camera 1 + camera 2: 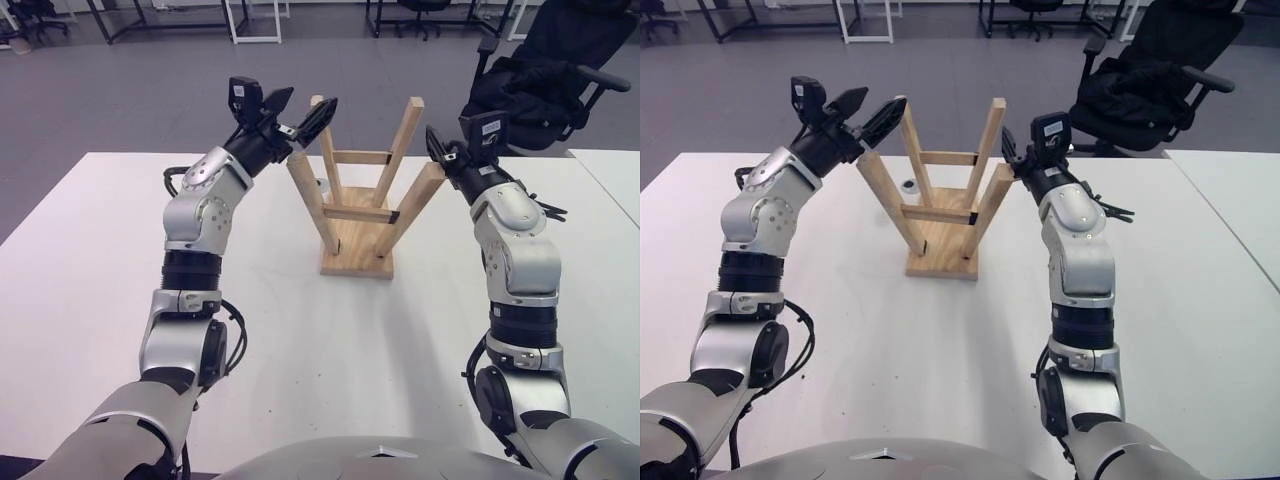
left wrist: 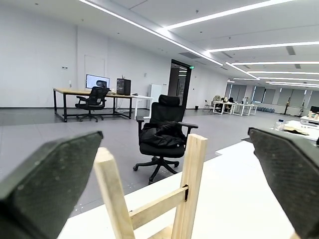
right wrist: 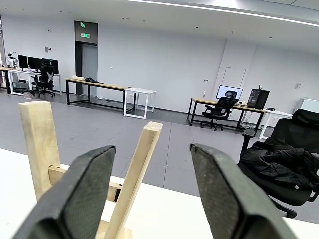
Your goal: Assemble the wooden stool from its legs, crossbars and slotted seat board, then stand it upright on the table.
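Standing upside down on the white tabletop [image 1: 100,260], the wooden stool [image 1: 358,215] is sitting midway between the side edges and closer to the far edge than the near one. Its seat board [image 1: 356,264] is lying flat on the surface, and the four legs [image 1: 312,205] are pointing up and splaying outward. The crossbars [image 1: 362,157] are bridging the legs, one between the far pair and one between the near pair.

The left gripper [image 1: 310,100] is hovering at the tops of the two left-hand legs, its jaws spread wide and holding nothing. The lower finger is hanging just above the near-left leg's end, though whether it is touching cannot be told.

The right gripper [image 3: 152,154] is hanging beside the top of the near-right leg, its pads [image 3: 75,199] only partly open and empty. It seems to be just short of the wood.

A small round object [image 1: 910,185], too small to identify, is lying on the tabletop behind the stool, toward the far edge. An office chair [image 1: 540,90] draped with dark cloth is standing on the floor beyond the tabletop's far right corner.
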